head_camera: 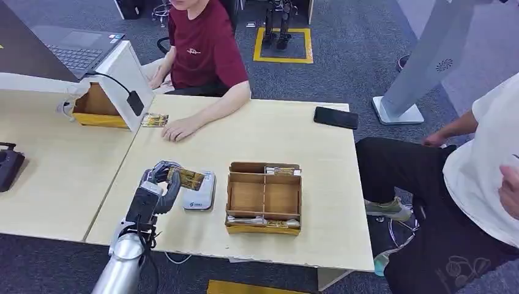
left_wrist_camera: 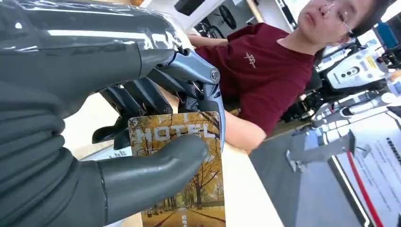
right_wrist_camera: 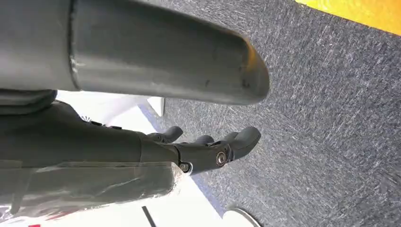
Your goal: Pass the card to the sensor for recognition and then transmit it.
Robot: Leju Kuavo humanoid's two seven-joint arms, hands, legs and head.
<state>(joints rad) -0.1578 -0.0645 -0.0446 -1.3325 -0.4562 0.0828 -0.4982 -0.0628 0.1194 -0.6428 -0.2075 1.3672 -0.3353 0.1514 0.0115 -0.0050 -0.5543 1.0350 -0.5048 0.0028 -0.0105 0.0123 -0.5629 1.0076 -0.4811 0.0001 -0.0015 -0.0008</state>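
My left hand point(head_camera: 160, 187) pinches a yellow hotel card point(head_camera: 186, 177) between thumb and fingers, holding it just over the white card sensor point(head_camera: 202, 195) on the table. Up close in the left wrist view, the card point(left_wrist_camera: 187, 165) shows autumn trees and the word HOTEL, with my thumb point(left_wrist_camera: 156, 165) pressed on its face. My right hand point(right_wrist_camera: 208, 149) hangs over grey carpet, fingers slightly curled and holding nothing.
A cardboard divider box point(head_camera: 264, 197) with cards stands right of the sensor. A person in a red shirt point(head_camera: 205, 49) sits across, hand point(head_camera: 179, 130) on the table beside another card point(head_camera: 154, 120). A phone point(head_camera: 335, 117) lies far right; a second person point(head_camera: 483, 177) sits at the right.
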